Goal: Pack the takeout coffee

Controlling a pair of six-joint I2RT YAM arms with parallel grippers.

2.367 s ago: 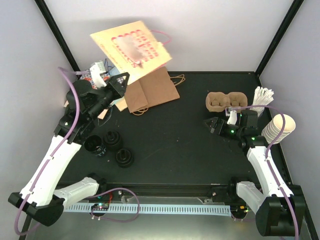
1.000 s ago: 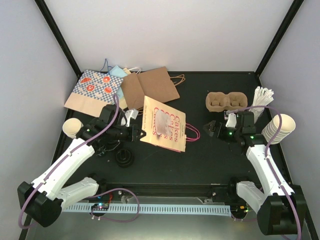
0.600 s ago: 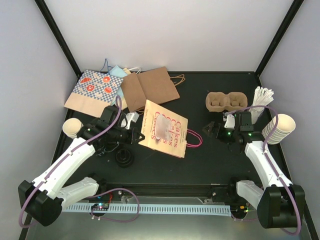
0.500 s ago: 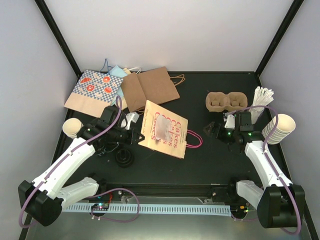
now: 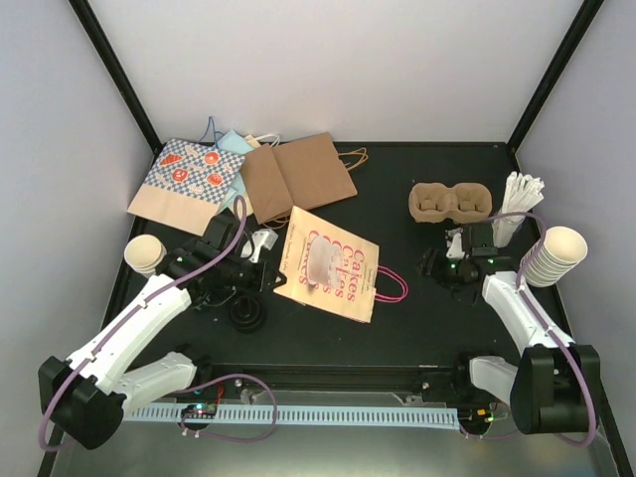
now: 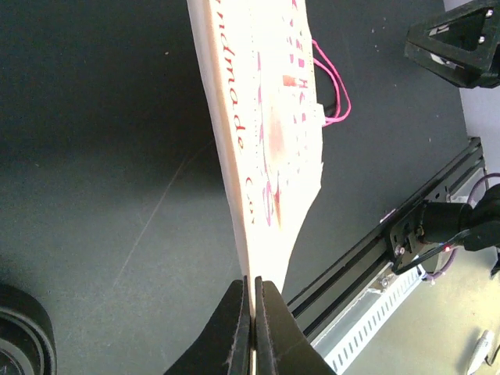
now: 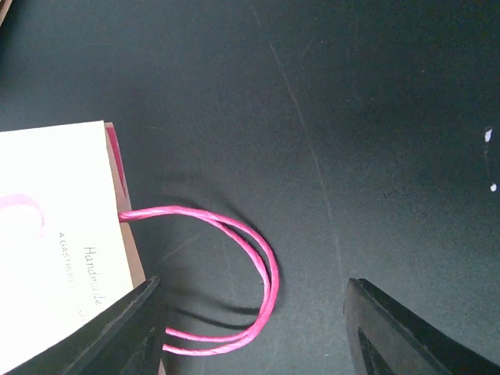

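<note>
A black table top (image 5: 397, 328) fills the floor of a white-walled booth with black corner posts. At the far left lies a flat checked bag with red discs (image 5: 184, 179). A pale blue bag (image 5: 231, 142) peeks out behind it, and a brown paper bag (image 5: 298, 174) overlaps its right side. Nearer, an open cream cup (image 5: 144, 253) stands just beside the left arm (image 5: 129, 328).

The arm's forward links cover some dark round pieces. One black round stack (image 5: 246, 313) shows clear of them, just on the near side of the wrist. From above I cannot tell whether this is a capped takeout coffee or loose lids, so the coffee's place is unsure.

The left gripper (image 5: 268, 279) has its fingers pressed together on the left edge of a cream bag with pink lettering (image 5: 328, 263). This bag is held up tilted over the middle of the table, between the two arms.

Its pink cord handles (image 5: 390, 285) loop out to the right. In the right wrist view they hang above the table, in view between the fingers of the right gripper (image 5: 432, 265), which stand apart and hold nothing.

Beyond it sits a two-well pulp cup carrier (image 5: 449, 202). Right of that is a bundle of white sticks (image 5: 519, 191), then a tilted stack of lidless cream cups (image 5: 556, 253) by the right wall.
</note>
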